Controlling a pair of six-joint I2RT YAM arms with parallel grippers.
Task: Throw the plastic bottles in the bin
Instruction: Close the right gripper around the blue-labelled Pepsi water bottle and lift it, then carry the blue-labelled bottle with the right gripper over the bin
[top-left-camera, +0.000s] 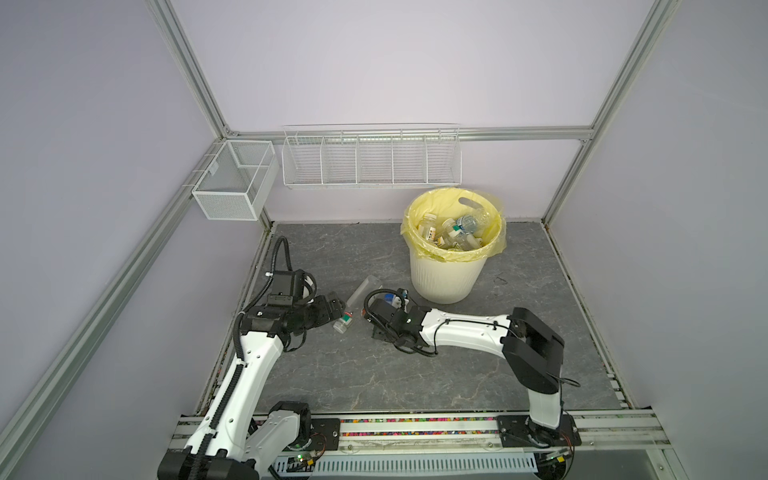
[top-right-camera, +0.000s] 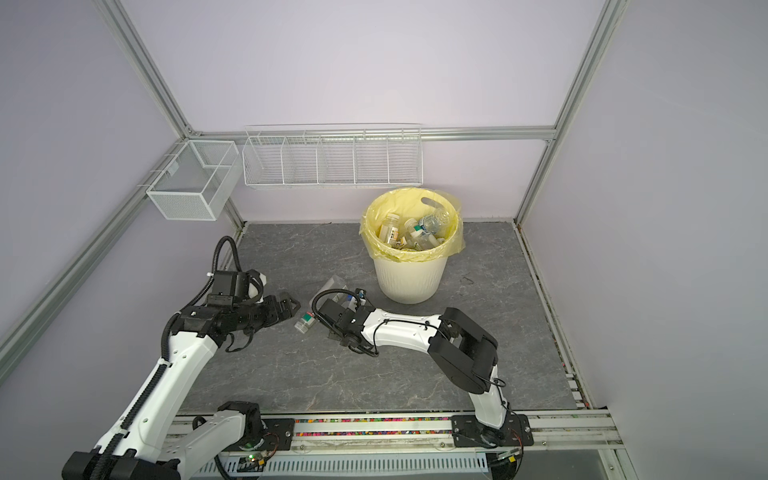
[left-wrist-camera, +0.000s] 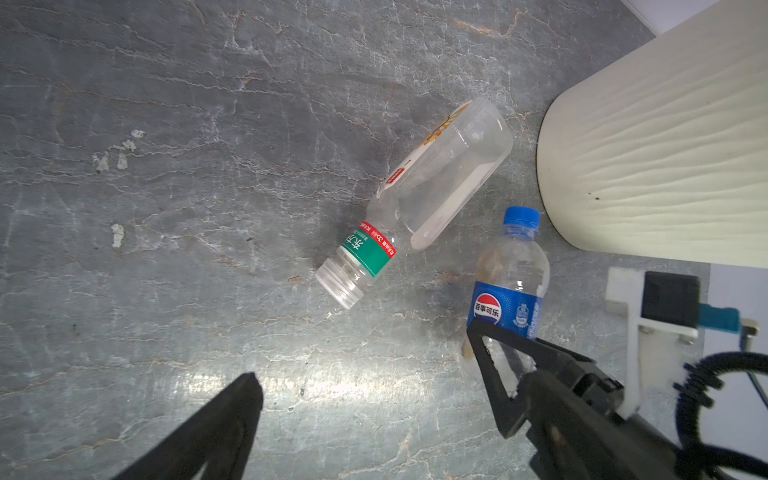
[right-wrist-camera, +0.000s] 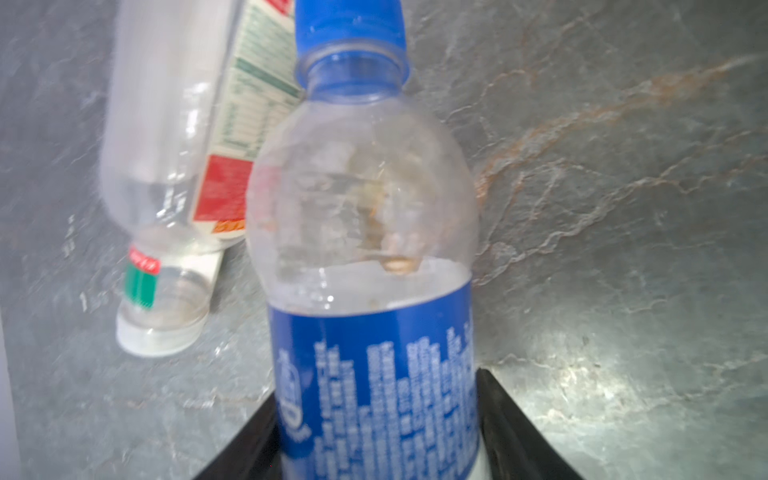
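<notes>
The cream ribbed bin (top-left-camera: 440, 278) (top-right-camera: 409, 278) (left-wrist-camera: 665, 145), lined with a yellow bag, stands at the back right and holds several plastic bottles (top-left-camera: 451, 232). Just in front of it, my right gripper (top-left-camera: 395, 301) (right-wrist-camera: 374, 415) is shut on a clear bottle with a blue label and blue cap (top-left-camera: 388, 297) (left-wrist-camera: 511, 270) (right-wrist-camera: 365, 208); a finger presses each side of the label. To its left a clear bottle with a green and red neck label (top-left-camera: 345, 322) (left-wrist-camera: 415, 199) (right-wrist-camera: 166, 145) lies on the table. My left gripper (top-left-camera: 338, 307) (left-wrist-camera: 386, 386) is open, empty, just short of that bottle's cap.
A white wire shelf basket (top-left-camera: 370, 160) hangs on the back frame and a mesh basket (top-left-camera: 232, 183) on the left frame, above the table. The grey stone-patterned tabletop (top-left-camera: 415, 374) is walled on three sides, and both arm bases sit on the front rail (top-left-camera: 415, 432).
</notes>
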